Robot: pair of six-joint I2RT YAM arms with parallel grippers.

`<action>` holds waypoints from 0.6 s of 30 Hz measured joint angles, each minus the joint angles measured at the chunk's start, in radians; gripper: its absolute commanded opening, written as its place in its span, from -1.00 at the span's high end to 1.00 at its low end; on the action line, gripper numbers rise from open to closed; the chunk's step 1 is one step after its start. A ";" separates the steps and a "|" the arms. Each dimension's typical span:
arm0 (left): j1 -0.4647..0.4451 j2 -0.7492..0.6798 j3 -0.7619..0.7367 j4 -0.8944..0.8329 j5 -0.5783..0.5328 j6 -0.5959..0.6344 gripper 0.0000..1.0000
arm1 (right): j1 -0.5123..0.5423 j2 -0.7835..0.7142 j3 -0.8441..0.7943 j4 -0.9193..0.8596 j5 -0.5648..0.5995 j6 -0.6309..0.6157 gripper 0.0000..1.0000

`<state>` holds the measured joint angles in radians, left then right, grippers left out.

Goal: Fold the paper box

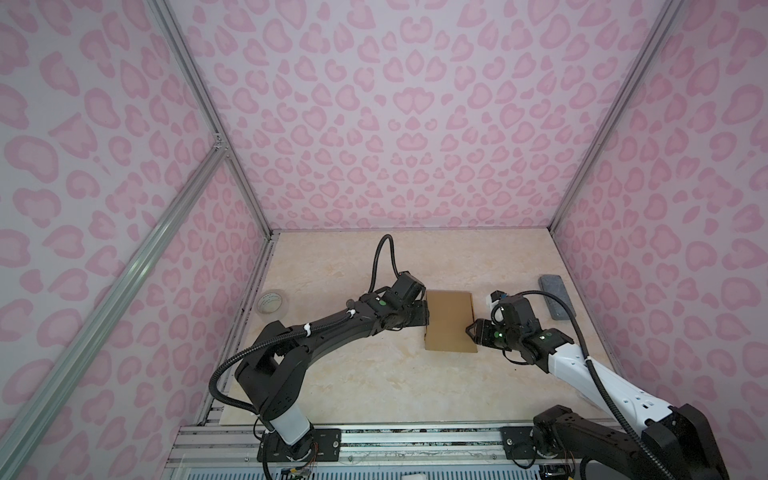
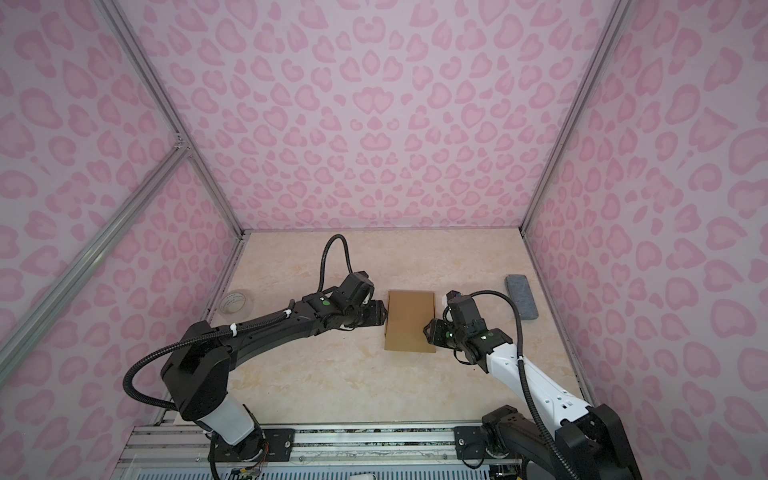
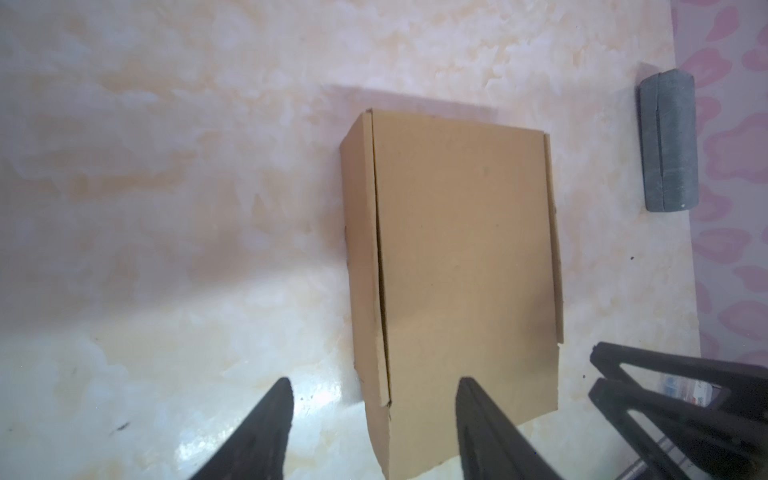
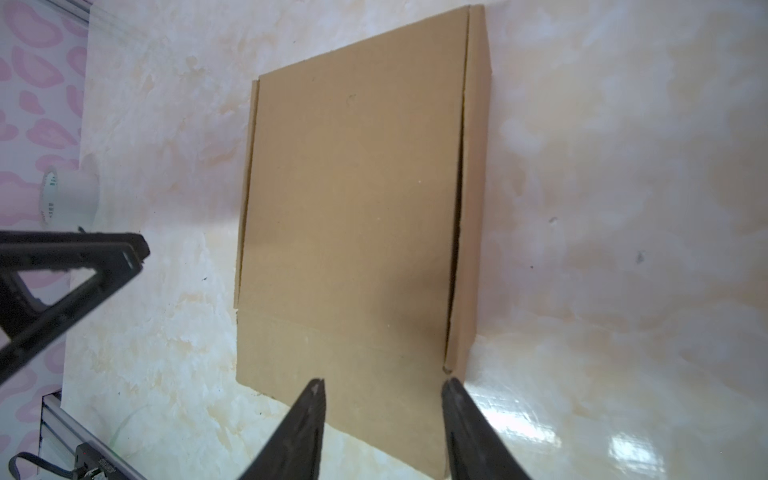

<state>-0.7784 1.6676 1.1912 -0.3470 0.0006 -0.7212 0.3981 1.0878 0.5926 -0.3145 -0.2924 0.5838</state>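
Observation:
The paper box lies folded shut, flat and brown, in the middle of the table. Its lid sits a little ajar along one long side. My left gripper hovers at the box's left edge, open, with the side wall between its spread fingers and nothing clamped. My right gripper is at the box's right near corner, open, its fingertips over the lid's end without pinching it.
A grey rectangular block lies at the right near the pink wall. A clear tape roll stands at the left edge. An aluminium rail runs along the front.

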 measured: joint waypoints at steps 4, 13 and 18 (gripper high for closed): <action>0.120 0.035 0.043 -0.004 0.059 0.004 -0.53 | 0.004 -0.013 0.000 -0.013 0.004 0.000 0.03; 0.242 0.061 0.113 -0.013 0.165 -0.013 -0.95 | 0.081 -0.069 0.000 -0.011 0.012 0.028 0.05; 0.245 0.073 0.196 -0.011 0.166 0.027 -0.95 | 0.121 -0.074 -0.014 0.012 0.013 0.051 0.06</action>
<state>-0.5339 1.7409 1.3869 -0.3576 0.1665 -0.6937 0.5194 1.0142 0.5789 -0.3023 -0.2798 0.6353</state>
